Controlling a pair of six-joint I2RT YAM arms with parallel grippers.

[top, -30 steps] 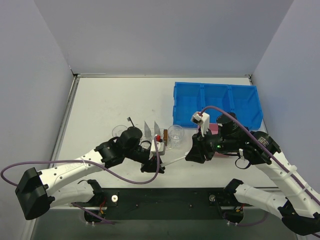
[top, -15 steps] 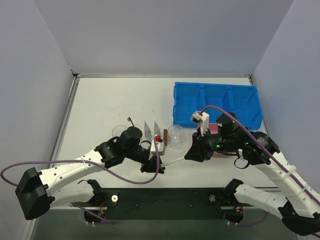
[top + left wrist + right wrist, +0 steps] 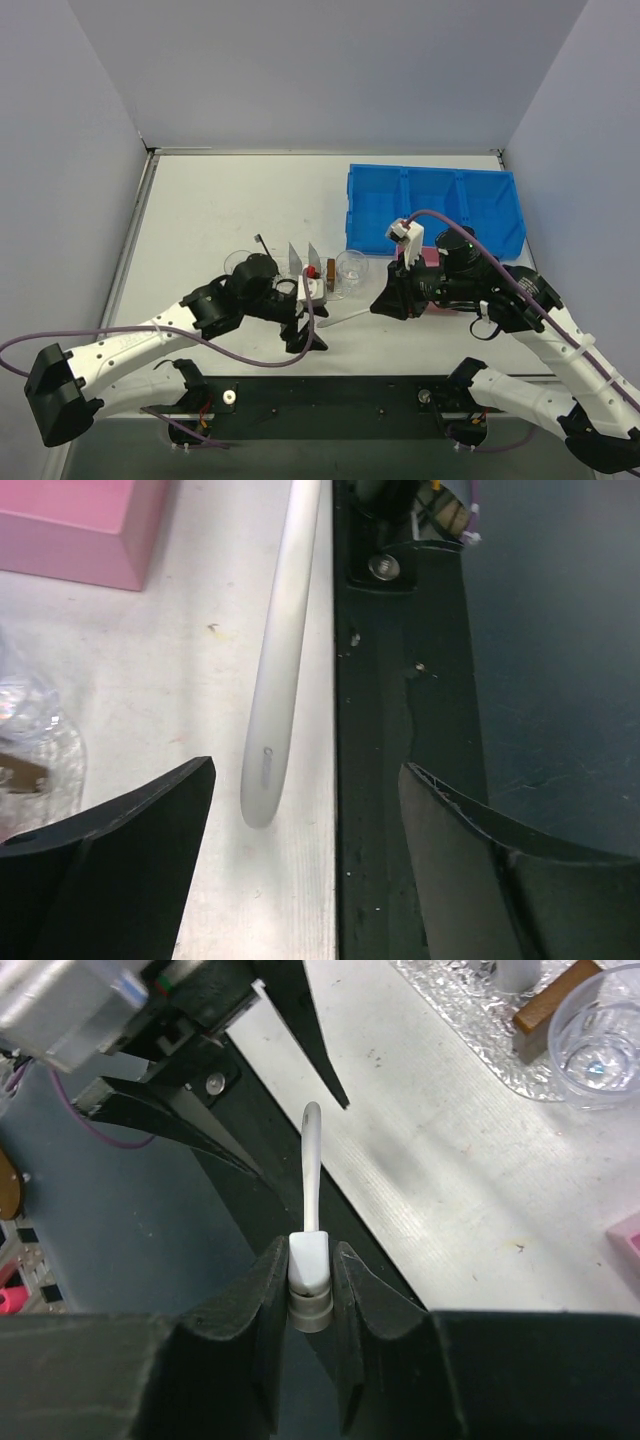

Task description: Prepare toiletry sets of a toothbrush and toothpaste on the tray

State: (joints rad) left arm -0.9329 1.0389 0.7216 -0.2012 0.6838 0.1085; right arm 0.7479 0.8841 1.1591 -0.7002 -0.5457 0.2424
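Top view: your right gripper (image 3: 382,306) and left gripper (image 3: 304,338) face each other at the bench's (image 3: 200,200) near edge. The white toothbrush (image 3: 345,319) spans between them.

Left wrist: jaws wide. The handle tip sits between them, touching neither.

Right wrist: jaws pinched on one end of the toothbrush, the handle jutting out along the bench edge. The tray (image 3: 455,1000) lies beyond, apart from it.

Tray (image 3: 455,1000) sits left of centre with the toothpaste tubes (image 3: 294,258) on it and a cup (image 3: 351,267) at its right end. The compartmented bin (image 3: 470,200) is behind it, off to the right. In front of the tray, the toothbrush (image 3: 345,318) runs crosswise between the left gripper (image 3: 305,775) and the right gripper (image 3: 308,1255).
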